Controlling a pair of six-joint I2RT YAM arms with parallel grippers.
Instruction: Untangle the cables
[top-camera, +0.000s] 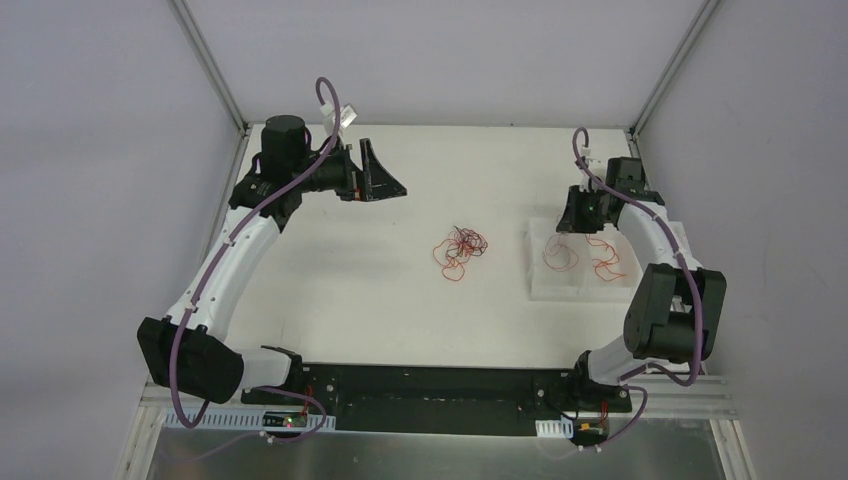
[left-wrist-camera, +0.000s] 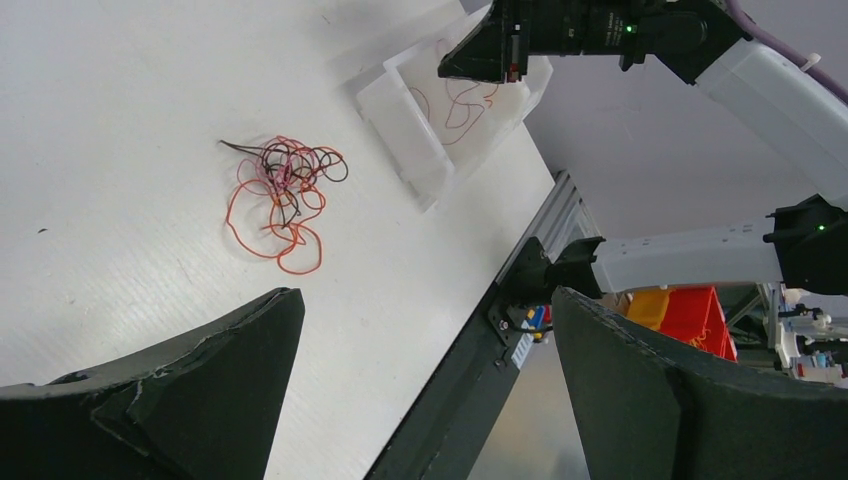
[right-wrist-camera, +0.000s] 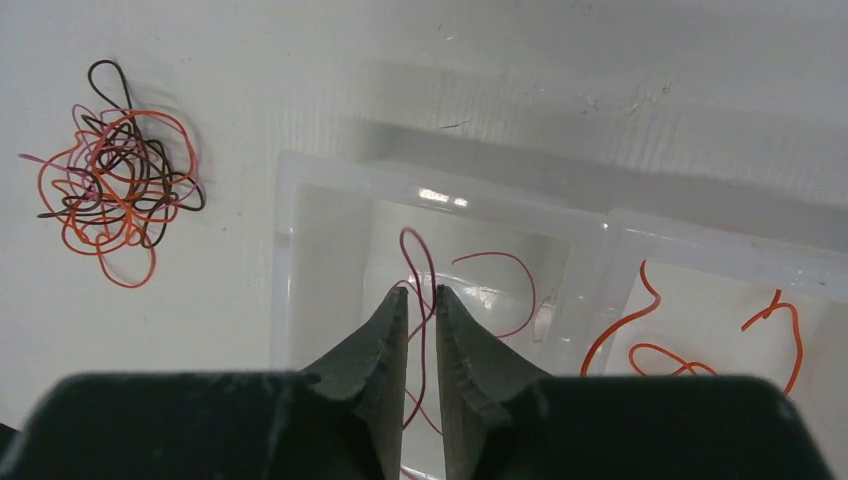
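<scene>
No text, label, brand, number or sign can be read in any view.

surface: white table (top-camera: 350, 290) | on it: cable wad (top-camera: 460, 250) (mid-table) | clear tray (top-camera: 556, 286) right of wad

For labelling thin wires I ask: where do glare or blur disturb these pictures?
Right wrist: small glare on the clear tray, the cable inside sharp. Left wrist: tilted view, near fingers dark. Top view: even light, tangled cables very small.
</scene>
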